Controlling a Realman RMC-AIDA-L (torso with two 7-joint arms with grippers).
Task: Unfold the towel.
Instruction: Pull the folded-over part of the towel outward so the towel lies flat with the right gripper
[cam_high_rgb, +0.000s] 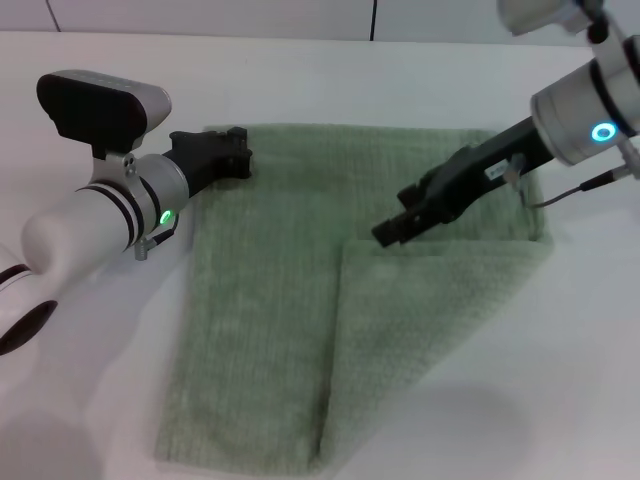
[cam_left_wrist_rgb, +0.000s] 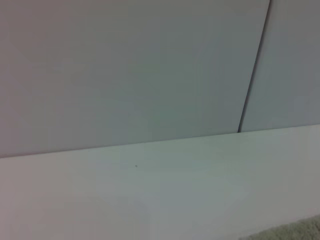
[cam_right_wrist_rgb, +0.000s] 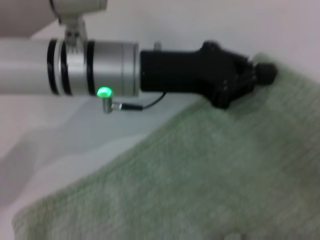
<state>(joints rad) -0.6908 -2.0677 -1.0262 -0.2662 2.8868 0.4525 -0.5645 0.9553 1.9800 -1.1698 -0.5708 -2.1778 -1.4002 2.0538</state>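
Observation:
The pale green towel (cam_high_rgb: 270, 300) lies on the white table (cam_high_rgb: 90, 400), and its right part is folded over into a double layer (cam_high_rgb: 430, 330). That flap's corner (cam_high_rgb: 347, 244) points toward the towel's middle. My left gripper (cam_high_rgb: 238, 152) is at the towel's far left corner, shut on its edge. The right wrist view shows this gripper (cam_right_wrist_rgb: 262, 75) at the towel (cam_right_wrist_rgb: 200, 180) border. My right gripper (cam_high_rgb: 385, 233) hovers low over the towel, just right of the flap's corner. A strip of towel (cam_left_wrist_rgb: 295, 232) shows in the left wrist view.
Bare white table surrounds the towel on all sides. A pale wall (cam_left_wrist_rgb: 125, 65) with a dark seam (cam_left_wrist_rgb: 252, 70) rises behind the table's far edge. A thin cable (cam_high_rgb: 575, 190) hangs off my right wrist above the towel's right edge.

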